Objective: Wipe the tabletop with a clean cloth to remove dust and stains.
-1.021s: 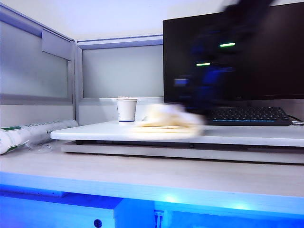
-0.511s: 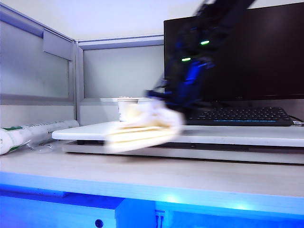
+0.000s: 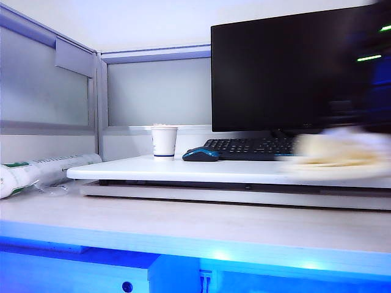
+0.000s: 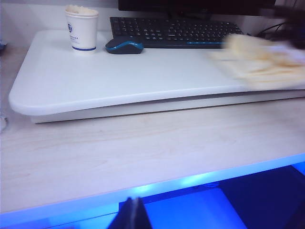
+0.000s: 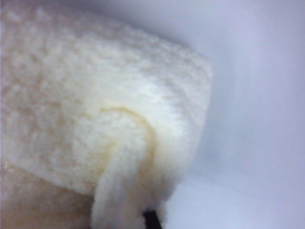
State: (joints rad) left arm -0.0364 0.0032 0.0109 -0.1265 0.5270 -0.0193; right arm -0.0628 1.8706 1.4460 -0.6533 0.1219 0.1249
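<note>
I see the right gripper (image 5: 151,220) clamped on the cloth (image 3: 335,151) at the tabletop's (image 3: 183,169) right end; left gripper (image 4: 131,215) hangs closed over the counter (image 4: 143,157).

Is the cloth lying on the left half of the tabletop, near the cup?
No, the cloth sits at the tabletop's right end, far from the cup.

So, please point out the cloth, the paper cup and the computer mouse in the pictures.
cloth (image 4: 259,64): left wrist view, on its folded layers.
paper cup (image 4: 82,31): left wrist view, on its side wall.
computer mouse (image 3: 200,154): exterior view, on its dark top.
</note>
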